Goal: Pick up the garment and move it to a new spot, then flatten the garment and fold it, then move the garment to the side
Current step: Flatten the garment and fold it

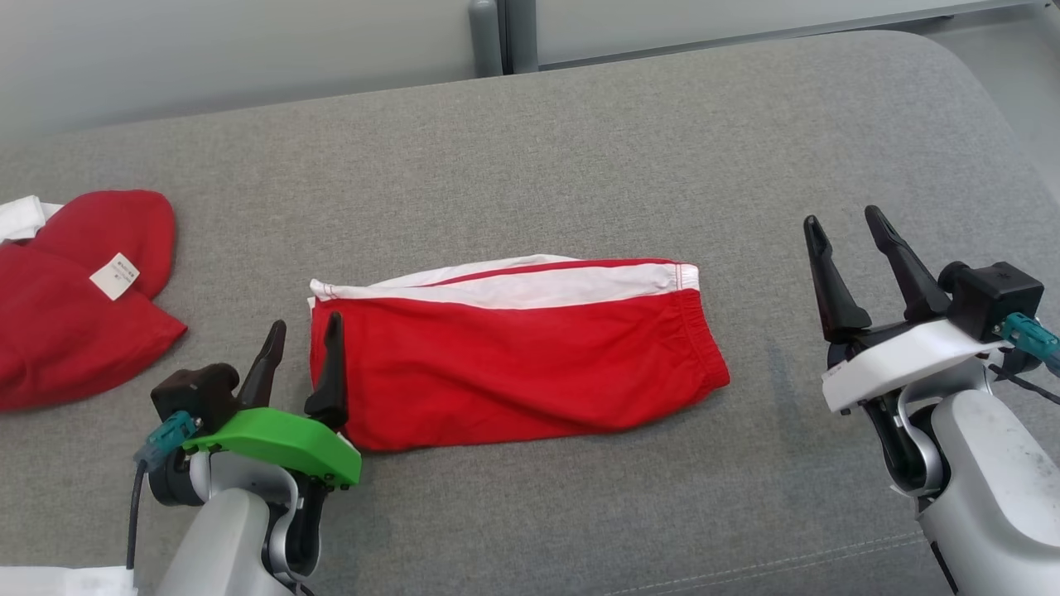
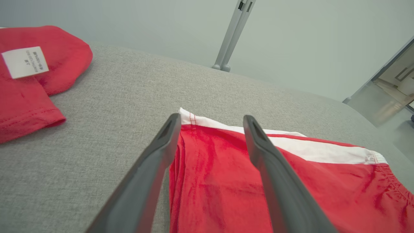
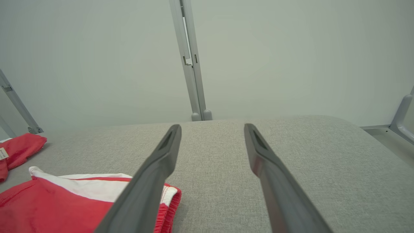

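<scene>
Lying below the spread, empty left fingers [image 1: 331, 368], the garment [image 1: 513, 372] edge is clear of them; the right fingers [image 1: 828, 285] are released, well aside.

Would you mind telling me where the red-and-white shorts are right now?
In the head view the shorts lie at the middle of the grey surface, their left end by the left gripper.
</scene>
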You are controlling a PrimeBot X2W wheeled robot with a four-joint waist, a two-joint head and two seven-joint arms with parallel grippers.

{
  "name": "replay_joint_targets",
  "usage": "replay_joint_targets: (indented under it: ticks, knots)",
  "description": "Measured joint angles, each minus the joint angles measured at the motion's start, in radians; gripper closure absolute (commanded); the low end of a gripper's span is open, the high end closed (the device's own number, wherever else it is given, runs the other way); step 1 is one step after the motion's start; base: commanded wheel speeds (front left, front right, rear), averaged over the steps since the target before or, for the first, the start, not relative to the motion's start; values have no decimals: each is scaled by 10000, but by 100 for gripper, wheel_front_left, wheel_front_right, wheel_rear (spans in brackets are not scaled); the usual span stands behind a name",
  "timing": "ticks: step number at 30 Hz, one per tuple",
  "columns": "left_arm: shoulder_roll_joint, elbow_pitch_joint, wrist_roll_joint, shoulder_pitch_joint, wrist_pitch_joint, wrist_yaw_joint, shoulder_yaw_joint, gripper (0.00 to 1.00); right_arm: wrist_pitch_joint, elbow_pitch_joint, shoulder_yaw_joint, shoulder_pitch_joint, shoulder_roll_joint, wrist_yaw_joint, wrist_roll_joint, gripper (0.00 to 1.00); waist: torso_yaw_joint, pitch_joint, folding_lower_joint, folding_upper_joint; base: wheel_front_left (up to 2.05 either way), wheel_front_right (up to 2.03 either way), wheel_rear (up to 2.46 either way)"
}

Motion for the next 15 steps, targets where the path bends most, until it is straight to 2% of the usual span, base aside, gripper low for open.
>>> replay_joint_targets:
  ticks: [5, 15]
  knots:
    - [121, -560, 370, 347, -2, 192, 144, 0, 0, -117, -27, 27, 44, -324, -368, 0, 9, -151, 0, 0, 0, 0, 0]
    - [140, -1868, 794, 1329, -29, 621, 564, 0, 0, -604, 180, 555, 347, -602, -924, 0, -34, -574, 0, 0, 0, 0, 0]
